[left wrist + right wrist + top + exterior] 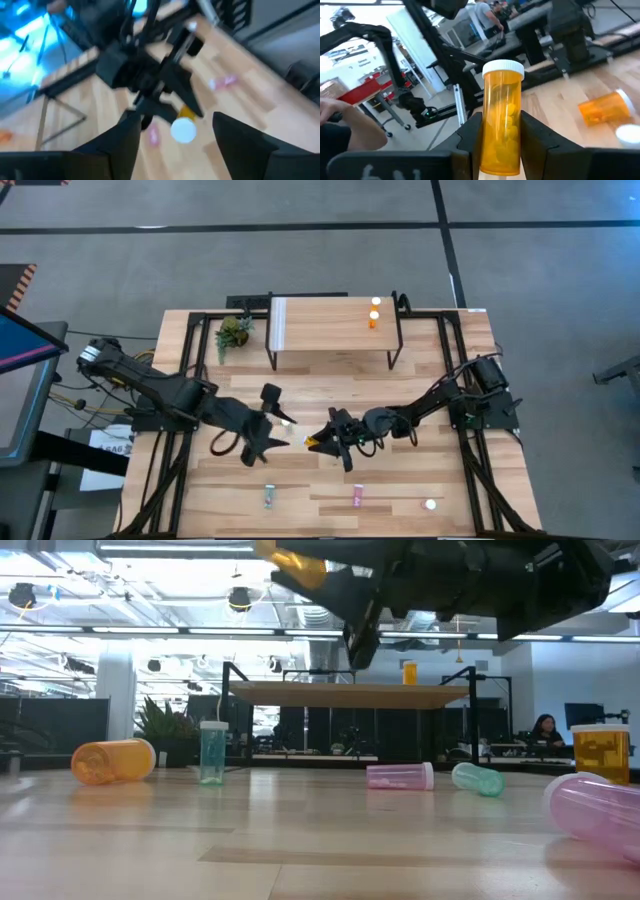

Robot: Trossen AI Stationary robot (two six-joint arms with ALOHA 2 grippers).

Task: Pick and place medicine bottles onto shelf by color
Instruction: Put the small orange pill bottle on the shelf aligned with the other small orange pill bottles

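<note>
The big wooden desk fills the middle of the room, and two dark arms reach in over it. At the back of the desk stands the shelf, a low wooden top on thin black legs with a white strip at one end. Two small orange bottles stand on the shelf, at the end far from the white strip. A little green plant sits beside the shelf.

The right end effector hangs over the middle of the desk. Its two fingers are pinched on an orange medicine bottle with a white cap. The fingers hold the bottle by its sides and the cap pokes out past the tips, so its long way runs out forward from the fingers. The bottle is lifted off the desk.

The left end effector hangs just beside it, facing it. Its fingers are spread wide and hold nothing.

The shelf lies behind the held bottle, toward the back of the desk. The right arm has the bottle, so I think it is the one to carry it there, next to the other orange ones.

Smaller bottles lie near the front edge: a teal bottle, a pink bottle and one showing its white cap.
</note>
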